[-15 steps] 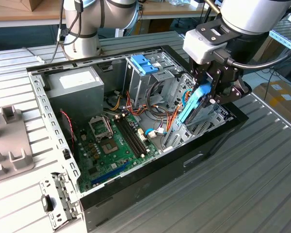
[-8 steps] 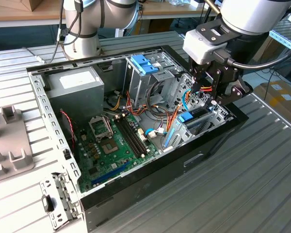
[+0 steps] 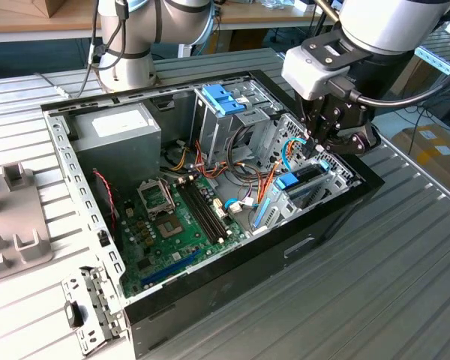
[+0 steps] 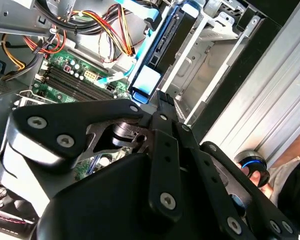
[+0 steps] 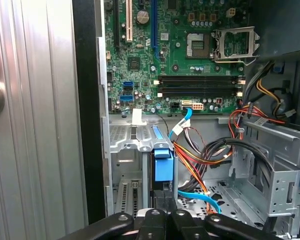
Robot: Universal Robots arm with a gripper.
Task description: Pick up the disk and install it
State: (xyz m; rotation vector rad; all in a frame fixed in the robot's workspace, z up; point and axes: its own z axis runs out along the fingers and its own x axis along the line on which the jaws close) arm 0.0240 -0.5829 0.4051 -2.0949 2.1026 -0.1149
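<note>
Exterior view: gripper (image 3: 313, 147) sits right over disk (image 3: 300, 178), which stands on edge in drive bay of PC case (image 3: 210, 296), beside motherboard (image 3: 176, 225); gripper open/closed can't tell.

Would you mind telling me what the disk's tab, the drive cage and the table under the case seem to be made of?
The disk has a tab that looks like moulded plastic: bright blue, smooth, slightly glossy. The drive cage appears to be bare sheet metal: grey, stamped, perforated. The table is probably aluminium: pale, matte, ribbed slats.
</note>
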